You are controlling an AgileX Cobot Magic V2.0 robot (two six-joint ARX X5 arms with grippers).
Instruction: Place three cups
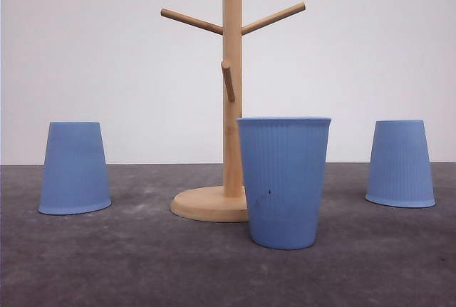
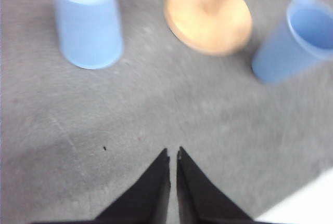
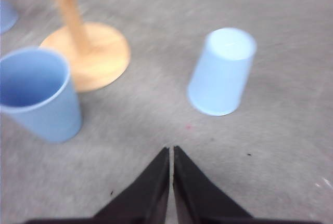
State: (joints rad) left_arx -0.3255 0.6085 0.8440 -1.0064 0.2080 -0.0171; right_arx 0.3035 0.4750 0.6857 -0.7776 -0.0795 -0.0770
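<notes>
Found both claws idle above the grey table (image 1: 142, 264), each with fingers pressed together and gripping nothing. Saw the left claw (image 2: 173, 154) hanging over bare tabletop, well short of everything; ahead of it and off to one side stood the left cup (image 2: 87, 21), upside down on its rim. Farther ahead sat the round base of the wooden stand (image 2: 208, 16), and beyond that, to the other side, the upright cup (image 2: 296, 39) with its mouth open.

Saw the right claw (image 3: 171, 151) likewise poised over empty tabletop, with the right cup (image 3: 222, 71) ahead, also upside down, and the upright one farther off beside the stand's base.

From the front, noted the three cups spread apart, none touching another: two inverted at the flanks, one upright just in front of the base, overlapping its edge in view. Pegs (image 1: 273, 18) all bare.

Judged the spread deliberate: one cup in easy reach of each arm. Judged the task unstarted, with fingers needing to part before any grasp.
</notes>
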